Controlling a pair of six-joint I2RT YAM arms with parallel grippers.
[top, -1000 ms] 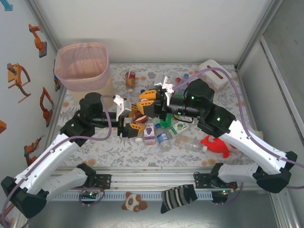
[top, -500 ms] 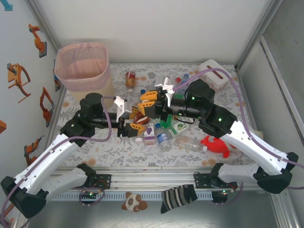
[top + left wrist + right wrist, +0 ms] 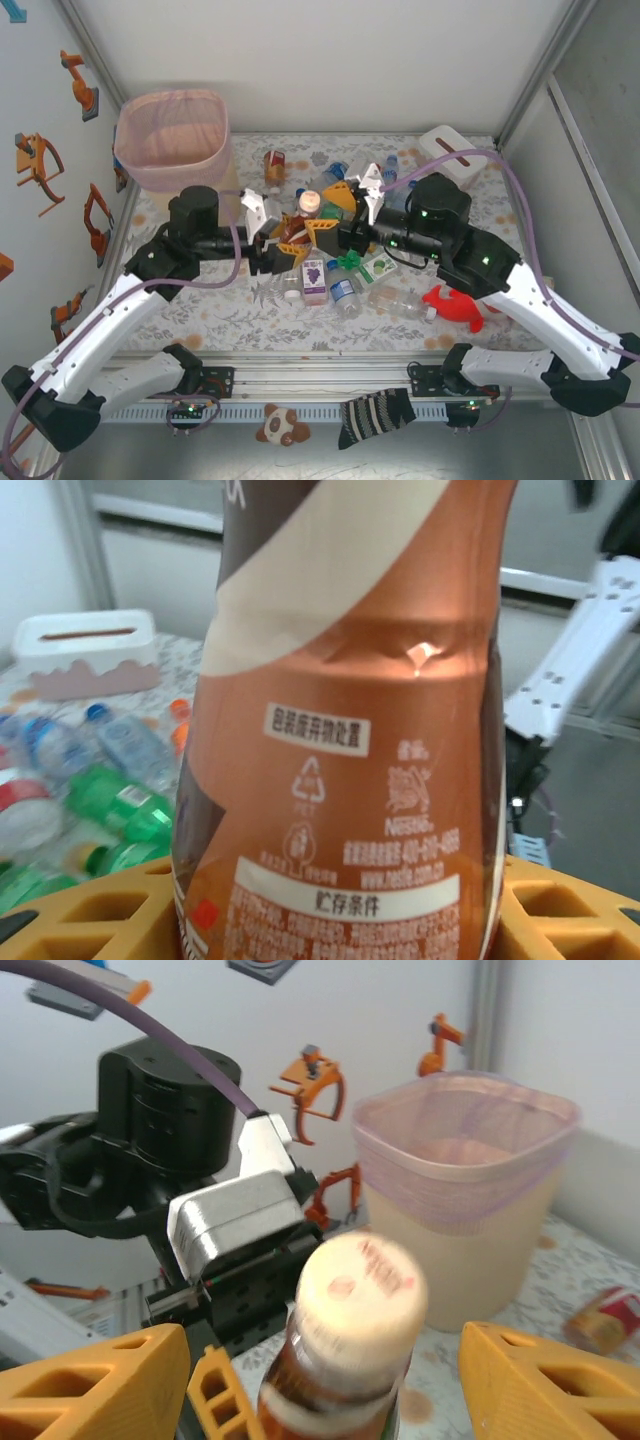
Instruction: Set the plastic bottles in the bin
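Jaws of the right gripper [image 3: 330,208] have parted since the earlier frame, letting go of the brown bottle [image 3: 303,222]. At far left stands the bin [image 3: 172,140], well apart. The left gripper [image 3: 292,238] is clamped on the bottle's body, upright, cream cap up. Right fingers [image 3: 100,1380] flank the cap, not touching.

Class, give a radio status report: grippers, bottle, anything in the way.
Left gripper shut on brown bottle, upright. Right gripper open, flanking its cap, not touching. Bin mouth unblocked.
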